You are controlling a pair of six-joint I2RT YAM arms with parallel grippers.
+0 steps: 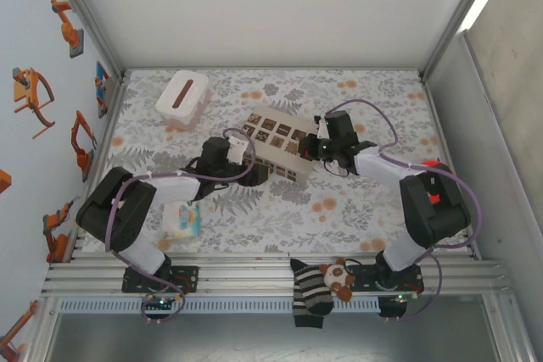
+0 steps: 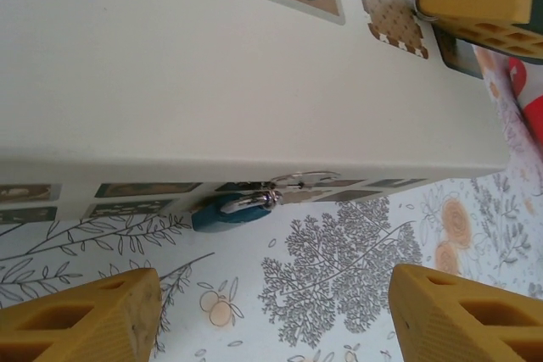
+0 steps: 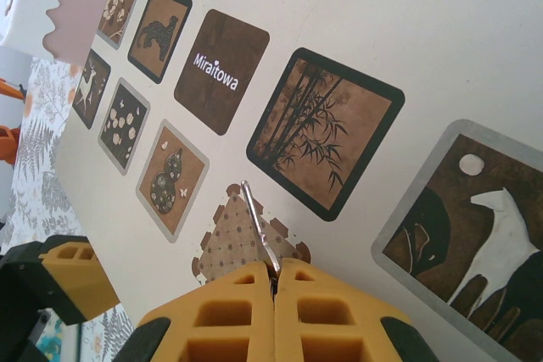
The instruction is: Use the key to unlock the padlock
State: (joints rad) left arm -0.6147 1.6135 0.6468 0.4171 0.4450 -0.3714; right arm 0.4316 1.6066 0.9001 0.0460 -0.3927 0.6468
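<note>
The small blue padlock (image 2: 222,212) hangs above the flowered tablecloth on the side of the beige box (image 2: 254,65), its pale metal shackle (image 2: 254,200) next to a wire ring (image 2: 301,178). My left gripper (image 2: 271,320) is open, its yellow fingers (image 2: 81,320) wide apart just short of the padlock with nothing between them. My right gripper (image 3: 276,273) is shut on the key (image 3: 259,222), whose thin silver blade sticks out over the top of the box (image 3: 356,31). In the top view the left gripper (image 1: 242,154) and right gripper (image 1: 310,148) flank the box (image 1: 271,143).
A white tissue box (image 1: 182,95) stands at the back left. A small pale packet (image 1: 181,220) lies near the left arm's base. A striped sock and a soft toy (image 1: 318,286) hang over the front rail. Metal frame walls close in the table.
</note>
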